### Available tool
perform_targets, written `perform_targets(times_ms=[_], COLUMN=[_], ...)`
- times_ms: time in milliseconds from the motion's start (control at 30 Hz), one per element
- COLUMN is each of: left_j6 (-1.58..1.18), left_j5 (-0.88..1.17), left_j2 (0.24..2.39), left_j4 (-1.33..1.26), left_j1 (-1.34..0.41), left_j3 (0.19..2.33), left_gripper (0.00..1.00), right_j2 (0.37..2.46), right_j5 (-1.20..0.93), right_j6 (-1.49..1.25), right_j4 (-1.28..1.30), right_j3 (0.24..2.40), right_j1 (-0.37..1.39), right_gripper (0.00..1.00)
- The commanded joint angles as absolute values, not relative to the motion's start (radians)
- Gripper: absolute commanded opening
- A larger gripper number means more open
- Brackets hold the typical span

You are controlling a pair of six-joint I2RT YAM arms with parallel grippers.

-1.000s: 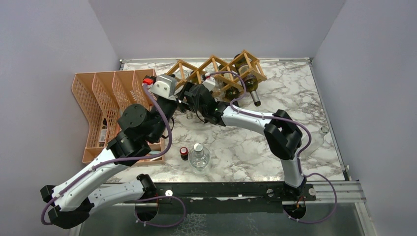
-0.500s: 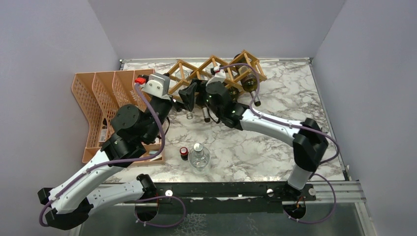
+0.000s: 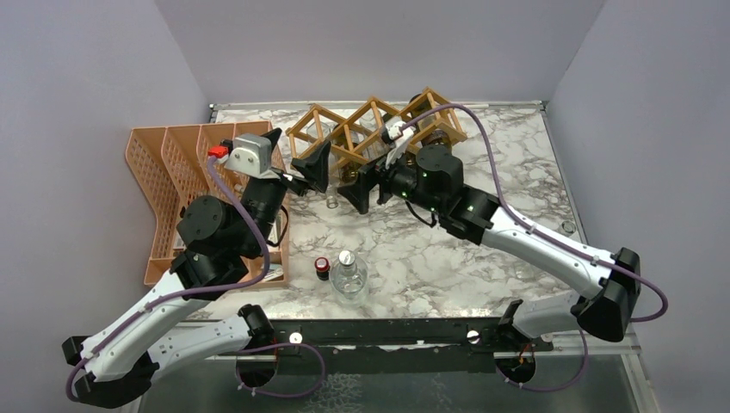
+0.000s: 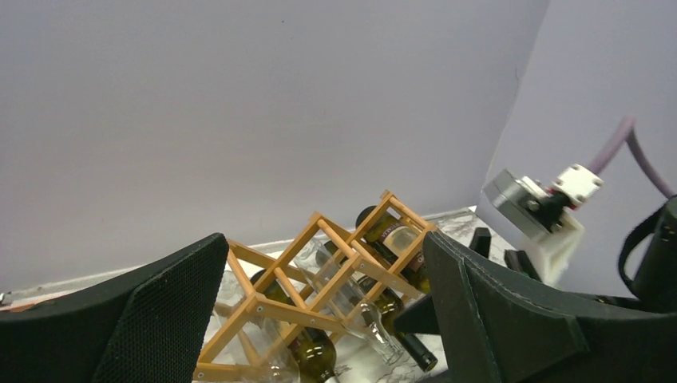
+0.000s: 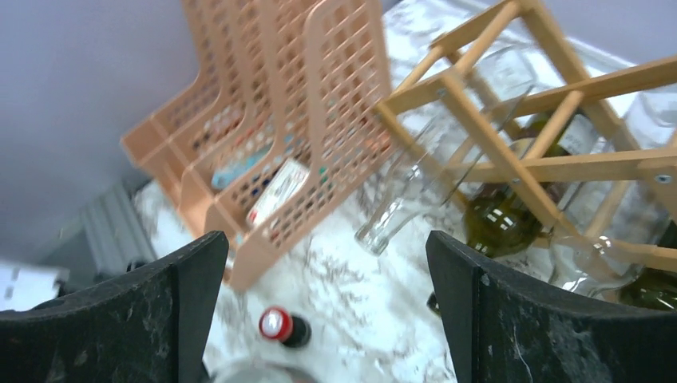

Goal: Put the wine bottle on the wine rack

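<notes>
- Standing along the left side of the table [image 3: 516, 181], the orange mesh file organiser [image 3: 163, 185] plays no part in this step.
- The left fingers [image 3: 314, 165] are spread wide and hold nothing. They hover just left of the near-left corner of the wine rack [image 3: 376, 120], and their wrist view looks between them at the rack's front.
- The rack sits at the far middle of the table, with several bottles lying in its cells, necks pointing to the near side.
- The wine bottle [image 5: 397, 203] I take to be the task's own is the clear one lying tilted in the leftmost cell, its mouth jutting out over the table. Neither arm touches it.
- The right fingers [image 3: 357, 188] are likewise spread and empty, just near of the rack's front, with that bottle's neck showing between them in the wrist view.
- By my reading the step in hand is getting the right fingers ready to close again.
- The next move calls for drawing the right arm to the near side and closing its fingers, while the left arm stays about where it is. They should keep wide of the jutting necks, the thin slats and the red-capped bottle [image 3: 322, 267], so nothing is nudged loose.
</notes>
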State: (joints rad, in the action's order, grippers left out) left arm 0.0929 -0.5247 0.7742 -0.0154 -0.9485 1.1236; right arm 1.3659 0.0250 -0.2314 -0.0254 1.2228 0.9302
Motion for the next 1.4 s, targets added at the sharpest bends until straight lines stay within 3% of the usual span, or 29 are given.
perform_targets(times_ms=[0, 133, 500, 600, 767, 1000, 1267, 1367], left_j6=[0.071, 0.070, 0.068, 0.069, 0.070, 0.072, 0.065, 0.062], left_j5=[-0.622, -0.666, -0.683, -0.682, -0.680, -0.675, -0.671, -0.665], left_j2=[0.755, 0.741, 0.731, 0.732, 0.742, 0.752, 0.769, 0.782], left_j4=[-0.173, -0.214, -0.210, -0.208, -0.200, -0.192, -0.197, -0.191], left_j1=[-0.946, -0.946, -0.945, -0.945, -0.946, -0.946, -0.945, -0.946], left_j3=[1.070, 1.038, 1.023, 1.022, 1.023, 1.025, 1.023, 1.026], left_gripper=[0.98, 0.98, 0.98, 0.98, 0.98, 0.98, 0.98, 0.98], right_j2=[1.300, 1.278, 1.354, 1.384, 1.396, 1.305, 1.206, 1.205], right_j5=[-0.272, -0.392, -0.466, -0.501, -0.512, -0.346, -0.061, 0.000], right_j6=[-0.087, -0.036, 0.074, 0.101, 0.149, 0.160, 0.120, 0.070], right_j4=[0.179, 0.210, 0.165, 0.166, 0.140, 0.009, -0.215, -0.303], right_j3=[1.193, 1.149, 1.102, 1.103, 1.090, 1.013, 0.888, 0.857], right_j1=[0.939, 0.979, 1.048, 1.051, 1.057, 1.060, 1.062, 1.062], right_gripper=[0.95, 0.92, 0.87, 0.79, 0.57, 0.23, 0.04, 0.01])
